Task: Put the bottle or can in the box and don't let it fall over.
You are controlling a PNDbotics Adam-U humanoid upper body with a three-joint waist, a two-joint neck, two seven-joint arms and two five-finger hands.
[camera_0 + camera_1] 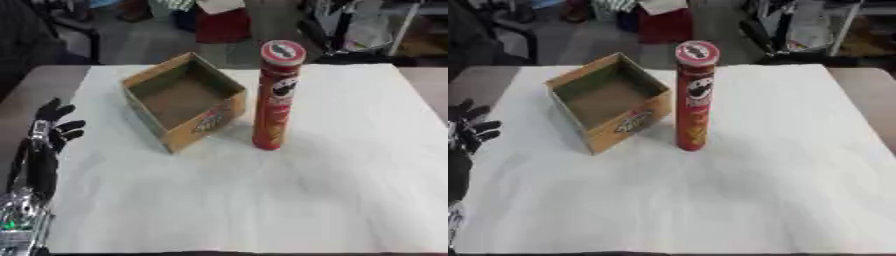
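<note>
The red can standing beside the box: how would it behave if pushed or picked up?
The can is tall and narrow and stands upright, so a push near its top would probably tip it. On its side, the round body would likely roll. It looks rigid, so a hand could probably grasp it without crushing it.

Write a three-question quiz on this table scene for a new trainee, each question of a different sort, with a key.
1. True or false: the red can already stands inside the cardboard box.
2. Multiple choice: the left hand is (A) curled round the can, (B) open near the table's left edge, fingers up, (C) pressing on the box.
3. Fill in: seen from the robot, the can stands to the box's ____ side, on the white cloth.

Key: 1 false, it stands upright on the cloth beside the box, which holds nothing; 2 B; 3 right.
</note>
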